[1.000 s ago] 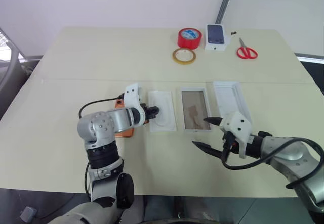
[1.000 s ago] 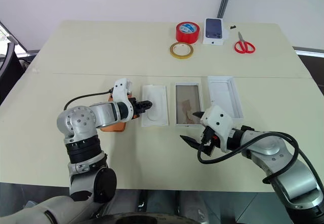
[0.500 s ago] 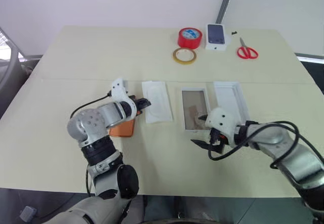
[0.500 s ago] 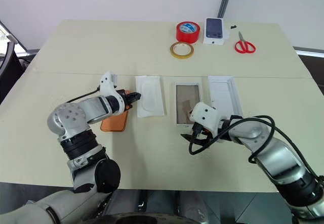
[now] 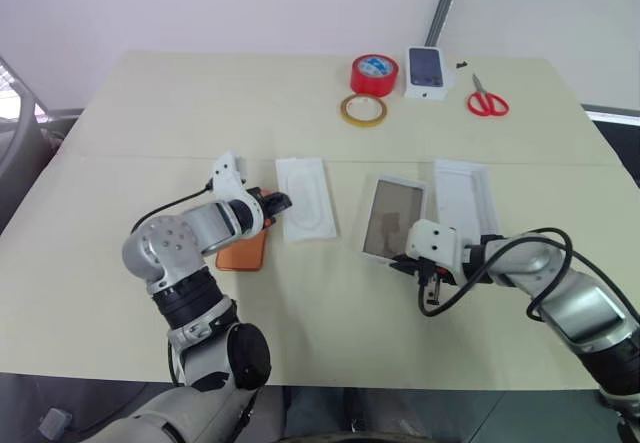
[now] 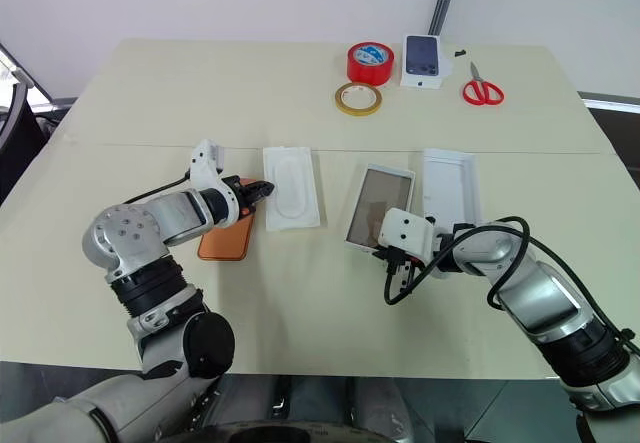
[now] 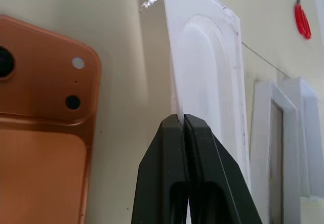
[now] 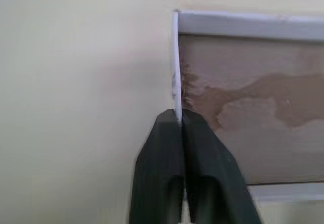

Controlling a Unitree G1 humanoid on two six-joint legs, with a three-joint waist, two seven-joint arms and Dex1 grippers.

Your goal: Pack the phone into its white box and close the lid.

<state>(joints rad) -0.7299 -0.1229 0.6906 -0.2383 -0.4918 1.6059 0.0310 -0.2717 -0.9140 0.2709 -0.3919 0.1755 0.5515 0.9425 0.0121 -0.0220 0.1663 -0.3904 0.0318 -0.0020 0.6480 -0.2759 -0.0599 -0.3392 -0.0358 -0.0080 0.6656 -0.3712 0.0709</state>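
The orange phone (image 5: 243,250) lies back up on the table, its camera cluster (image 7: 30,72) showing. Just right of it, held up off the table, is a flat white insert (image 5: 305,196) with a phone-shaped recess. My left gripper (image 5: 283,203) is shut on the insert's near left edge (image 7: 174,90). The white box (image 5: 392,218), brown inside, lies askew at centre right. My right gripper (image 5: 403,260) is shut on the box's thin side wall (image 8: 175,67) near its front corner. The lid (image 5: 463,198), plain white inside, lies rim up just right of the box.
At the table's far side sit a red tape roll (image 5: 374,74), a yellowish tape ring (image 5: 364,111), a small white box with a dark phone picture (image 5: 426,71) and red scissors (image 5: 487,98). Bare tabletop stretches along the near edge and far left.
My right gripper came down and shut on the box's wall, and the box turned askew. My left gripper drew the insert leftward, closer to the phone. The lid shifted slightly right.
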